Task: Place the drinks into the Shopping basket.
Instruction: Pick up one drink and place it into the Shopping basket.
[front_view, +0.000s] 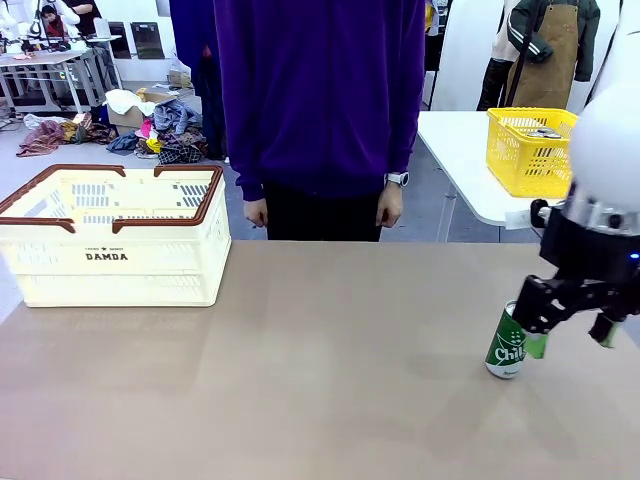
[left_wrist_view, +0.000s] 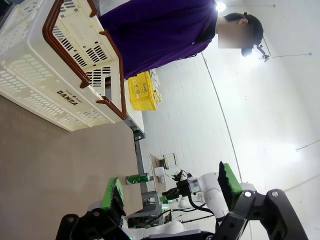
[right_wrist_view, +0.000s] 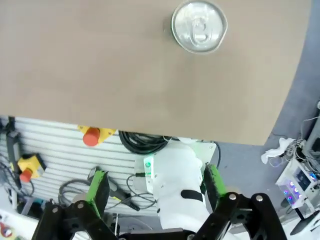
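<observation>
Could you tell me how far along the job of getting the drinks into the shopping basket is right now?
Nothing looks done yet: the DAMDA shopping basket appears empty. In hand: the right gripper hangs open by the green can, which stands on the table, ungrasped. Still to do: grip it, carry it across and set it in the basket. The left gripper is open, holding nothing.

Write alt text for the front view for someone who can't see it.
The right gripper, open, hangs beside a green drink can standing upright on the table at its right side, not around it. The cream Shopping basket sits at the far left, and a person in a purple top stands behind the table, hands down.
</observation>
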